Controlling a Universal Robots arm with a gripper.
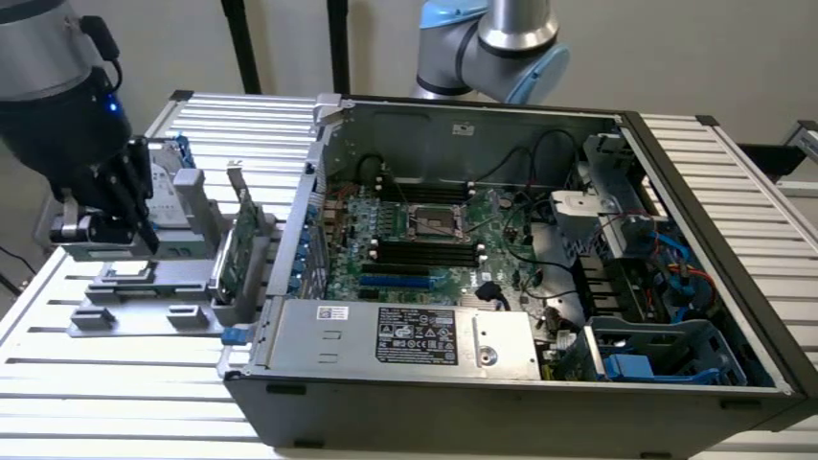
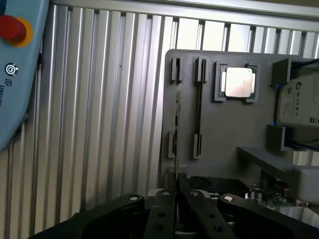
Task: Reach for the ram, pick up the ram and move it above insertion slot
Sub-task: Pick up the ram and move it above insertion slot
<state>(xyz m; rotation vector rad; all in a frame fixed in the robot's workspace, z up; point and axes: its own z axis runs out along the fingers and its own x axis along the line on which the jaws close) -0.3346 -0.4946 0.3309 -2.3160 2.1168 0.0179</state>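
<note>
Gripper (image 1: pixel 122 235): I have it above the grey holder (image 1: pixel 128 311), left of the PC case (image 1: pixel 511 402).
Fingers (image 2: pixel 167 199): clenched on the ram.
Ram (image 2: pixel 178 112): on edge in my grip above the holder's slots, long axis in line with my fingers.

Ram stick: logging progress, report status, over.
Tool hovers over grey plastic holder tray. Thin green ram stick hangs edgewise above tray, gripped. Nothing blocking.

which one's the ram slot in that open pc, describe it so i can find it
Inside the open computer case, find the green motherboard. Between its square silver CPU socket and the labelled power supply lie the insertion slots: long, black and parallel, unlike the shorter blue slot beside them.
</note>
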